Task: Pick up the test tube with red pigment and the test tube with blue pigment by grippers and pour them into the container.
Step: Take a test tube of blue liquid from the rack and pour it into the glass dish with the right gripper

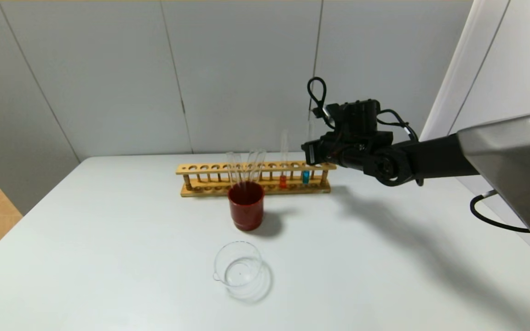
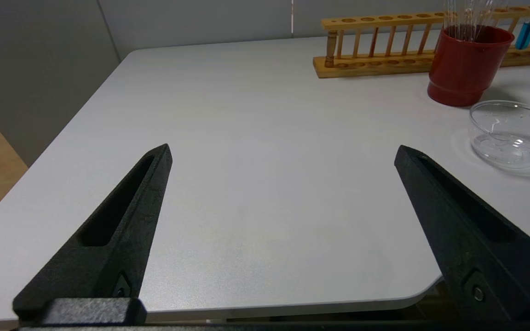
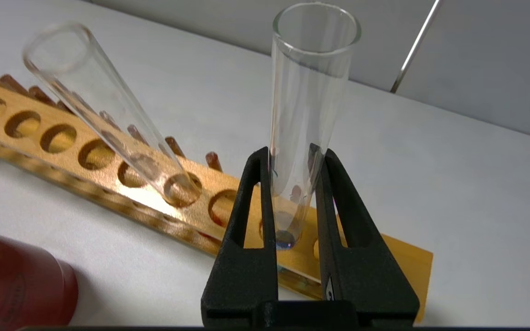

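The right gripper (image 3: 294,156) reaches over the right end of one wooden rack (image 1: 210,177), its two fingers (image 3: 251,216) pressed against the sides of the test tube with blue pigment (image 3: 302,115). That tube stands upright in its hole near the rack's right end, the blue liquid showing low between the rack's rails (image 1: 306,176). Just beside the gripper, on its left, the test tube with red pigment (image 1: 283,158) sits in the next occupied hole; one empty hole lies between the two coloured tubes in the right wrist view. So two coloured tubes can be counted, one red and one blue, both in the rack. Farther to the gripper's left and nearer the robot stands one dark red cup (image 1: 246,205) holding a bundle of colourless tubes (image 1: 245,168); their exact number cannot be told. Nearer the robot again, well apart from the gripper, rests the single clear container (image 1: 238,270) on the white table (image 1: 108,239). The left gripper (image 2: 283,154) hangs over the table's near left part, its two fingers spread wide with nothing between them, the container and the cup off to its right.
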